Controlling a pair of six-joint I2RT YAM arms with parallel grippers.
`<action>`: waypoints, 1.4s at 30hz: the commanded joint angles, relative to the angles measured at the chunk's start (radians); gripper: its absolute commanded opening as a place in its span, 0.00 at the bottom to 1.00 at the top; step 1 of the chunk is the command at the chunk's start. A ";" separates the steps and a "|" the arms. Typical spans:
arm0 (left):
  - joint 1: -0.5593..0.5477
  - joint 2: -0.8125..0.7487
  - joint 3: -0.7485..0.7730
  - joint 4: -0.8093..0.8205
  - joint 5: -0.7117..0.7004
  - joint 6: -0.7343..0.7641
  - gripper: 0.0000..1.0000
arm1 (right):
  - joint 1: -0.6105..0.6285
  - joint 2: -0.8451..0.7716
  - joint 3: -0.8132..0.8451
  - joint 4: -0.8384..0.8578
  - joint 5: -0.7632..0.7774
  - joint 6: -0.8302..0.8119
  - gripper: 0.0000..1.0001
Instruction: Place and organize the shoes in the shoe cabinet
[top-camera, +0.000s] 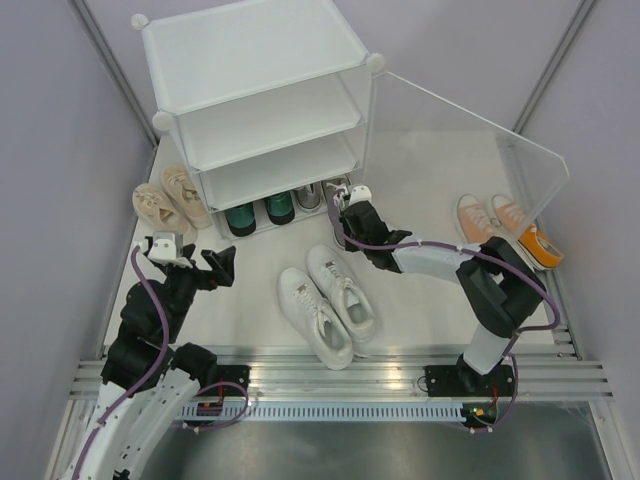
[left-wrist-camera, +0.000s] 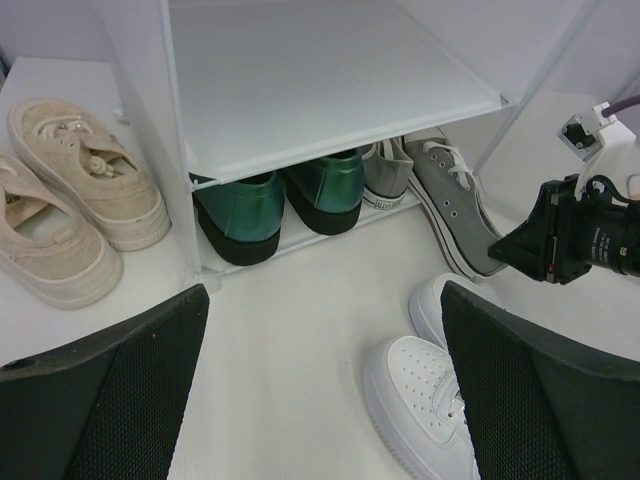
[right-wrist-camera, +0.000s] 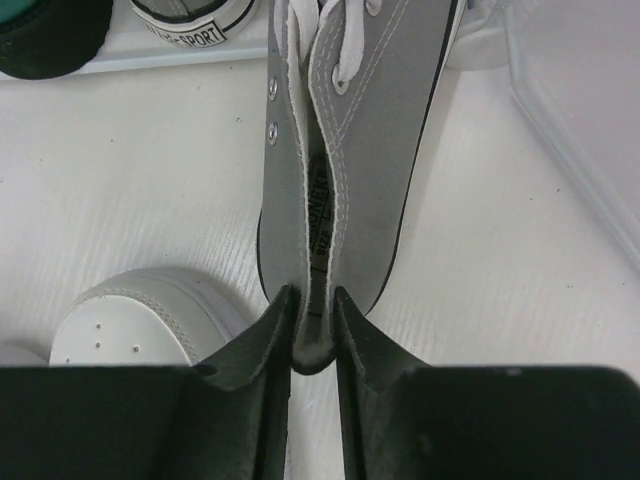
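Observation:
The white shoe cabinet (top-camera: 262, 100) stands at the back with its clear door (top-camera: 470, 130) swung open to the right. On its bottom tier sit the dark green pair (left-wrist-camera: 275, 195) and one grey sneaker (left-wrist-camera: 385, 175). My right gripper (right-wrist-camera: 312, 315) is shut on the heel of the second grey sneaker (right-wrist-camera: 360, 130), which points toe-first at the cabinet's bottom tier; it also shows in the top view (top-camera: 338, 205). My left gripper (top-camera: 215, 268) is open and empty, hovering left of the white pair (top-camera: 328, 303). The beige pair (top-camera: 170, 200) lies left of the cabinet, the orange pair (top-camera: 505, 225) at the right.
The open door panel reaches past the orange pair on the right. Purple walls close in both sides. A metal rail (top-camera: 340, 375) runs along the near edge by the arm bases.

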 joint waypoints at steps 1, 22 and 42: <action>-0.004 0.008 -0.003 0.034 0.024 0.032 1.00 | 0.004 0.021 0.041 -0.005 0.077 -0.024 0.22; -0.011 0.007 -0.001 0.035 0.033 0.032 1.00 | -0.025 0.151 0.345 -0.061 0.166 -0.136 0.01; -0.014 0.008 -0.001 0.035 0.033 0.034 1.00 | -0.060 0.239 0.423 0.037 0.278 -0.236 0.01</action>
